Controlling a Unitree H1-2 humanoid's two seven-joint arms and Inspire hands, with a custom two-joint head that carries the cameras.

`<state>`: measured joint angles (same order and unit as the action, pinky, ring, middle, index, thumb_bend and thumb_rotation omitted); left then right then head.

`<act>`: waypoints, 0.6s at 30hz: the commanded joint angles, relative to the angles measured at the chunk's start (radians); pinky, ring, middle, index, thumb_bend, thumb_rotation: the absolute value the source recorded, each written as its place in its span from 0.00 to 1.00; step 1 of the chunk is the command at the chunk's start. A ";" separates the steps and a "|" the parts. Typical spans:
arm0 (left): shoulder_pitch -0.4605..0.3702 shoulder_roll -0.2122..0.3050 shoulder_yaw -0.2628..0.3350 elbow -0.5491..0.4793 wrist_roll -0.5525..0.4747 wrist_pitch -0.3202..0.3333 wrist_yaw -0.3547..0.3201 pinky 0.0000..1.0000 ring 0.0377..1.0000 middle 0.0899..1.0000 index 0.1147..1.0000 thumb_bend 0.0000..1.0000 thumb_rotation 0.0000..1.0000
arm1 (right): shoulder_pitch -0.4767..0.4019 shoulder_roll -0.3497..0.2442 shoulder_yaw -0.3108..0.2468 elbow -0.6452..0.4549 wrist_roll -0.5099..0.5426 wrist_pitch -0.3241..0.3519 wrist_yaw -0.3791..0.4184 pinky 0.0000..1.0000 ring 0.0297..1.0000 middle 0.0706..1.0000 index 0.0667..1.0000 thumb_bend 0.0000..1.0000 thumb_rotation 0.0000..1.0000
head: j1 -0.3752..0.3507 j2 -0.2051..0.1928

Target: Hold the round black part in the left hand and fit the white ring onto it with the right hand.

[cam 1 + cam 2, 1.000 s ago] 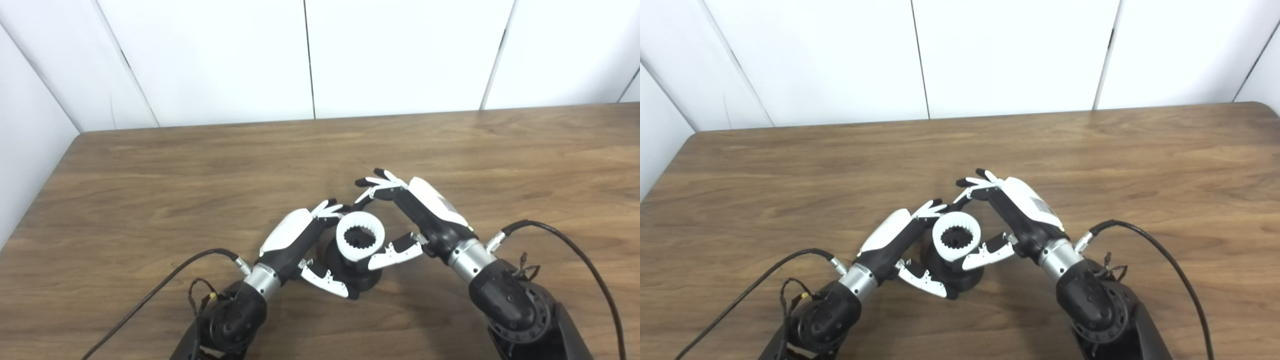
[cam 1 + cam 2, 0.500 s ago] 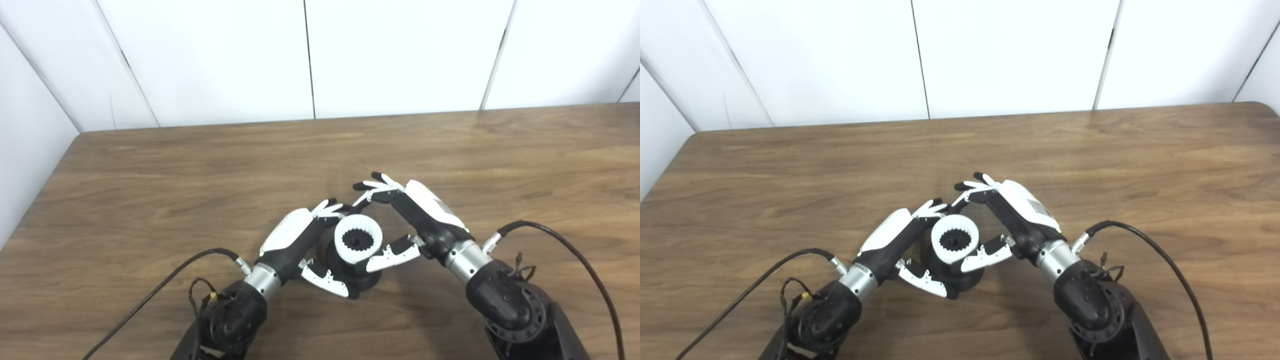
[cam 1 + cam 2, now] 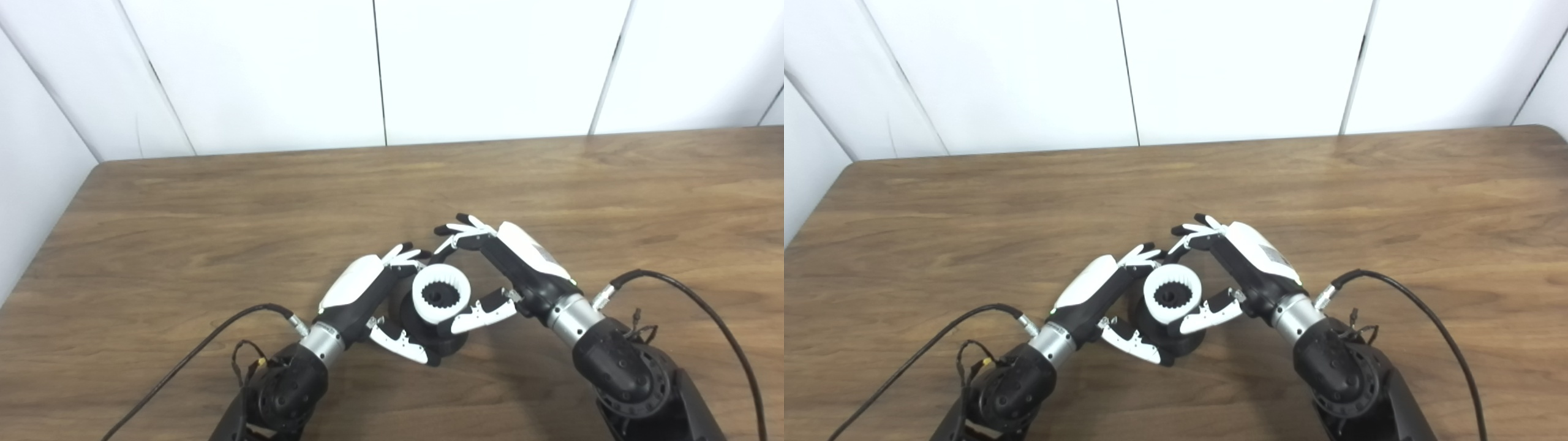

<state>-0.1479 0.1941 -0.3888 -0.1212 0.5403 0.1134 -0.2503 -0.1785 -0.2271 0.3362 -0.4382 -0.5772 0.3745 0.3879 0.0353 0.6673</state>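
The round black part [image 3: 429, 334] stands on the wooden table [image 3: 184, 245] near the front middle. My left hand [image 3: 367, 294] wraps it from the left, thumb in front and fingers behind, shut on it. A white toothed ring [image 3: 440, 296] sits on top of the black part, its teeth around a dark centre. My right hand [image 3: 502, 269] holds the ring from the right, thumb at its near edge and fingers arched over its far edge. How deep the ring sits is hidden by the fingers.
White wall panels [image 3: 380, 67] rise behind the table's far edge. Black cables [image 3: 704, 294] trail from both wrists across the table front. The table's left edge [image 3: 37, 257] lies well away from the left arm.
The right hand lowered the white ring slightly down. The left hand stayed still.
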 commanded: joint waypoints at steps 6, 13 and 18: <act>0.016 0.011 -0.015 -0.017 0.008 0.048 -0.040 0.93 1.00 0.92 0.55 0.89 0.19 | -0.036 0.001 -0.006 -0.008 0.000 -0.042 -0.019 1.00 0.99 0.87 0.45 0.53 0.15 | 0.001 0.007; 0.017 0.012 -0.017 -0.017 0.009 0.047 -0.035 0.93 1.00 0.91 0.55 0.89 0.18 | -0.031 -0.001 -0.008 -0.003 0.004 -0.042 -0.019 1.00 0.99 0.87 0.45 0.52 0.15 | 0.001 0.008; 0.016 0.013 -0.018 -0.017 0.010 0.048 -0.037 0.93 1.00 0.91 0.55 0.89 0.18 | -0.032 -0.001 -0.006 0.005 -0.001 -0.046 -0.023 1.00 0.99 0.87 0.45 0.52 0.15 | 0.001 0.008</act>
<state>-0.1450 0.1942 -0.3932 -0.1384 0.5431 0.1405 -0.2551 -0.1785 -0.2278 0.3360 -0.4301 -0.5757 0.3681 0.3852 0.0353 0.6750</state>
